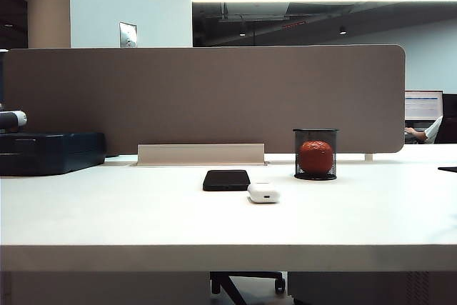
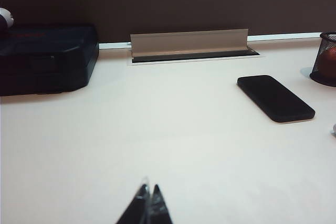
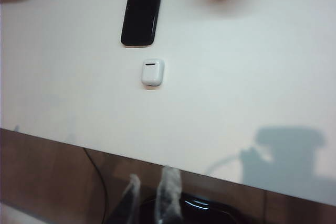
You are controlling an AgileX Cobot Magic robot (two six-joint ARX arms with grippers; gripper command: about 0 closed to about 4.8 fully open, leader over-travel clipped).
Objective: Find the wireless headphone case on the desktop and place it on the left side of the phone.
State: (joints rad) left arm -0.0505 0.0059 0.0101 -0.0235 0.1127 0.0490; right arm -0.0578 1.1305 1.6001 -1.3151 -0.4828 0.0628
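On the desktop, wireless headphone case right of phone, left end effector clenched, right end effector slightly parted, empty

Bystanders along the far edge of the counter

A black mesh cup stands to the right, an orange-red ball inside it. A dark blue case lies at the far left. Between them, a pale cable flap stands open against the grey-brown partition panel. Beyond the panel, far right, a lit monitor glows.
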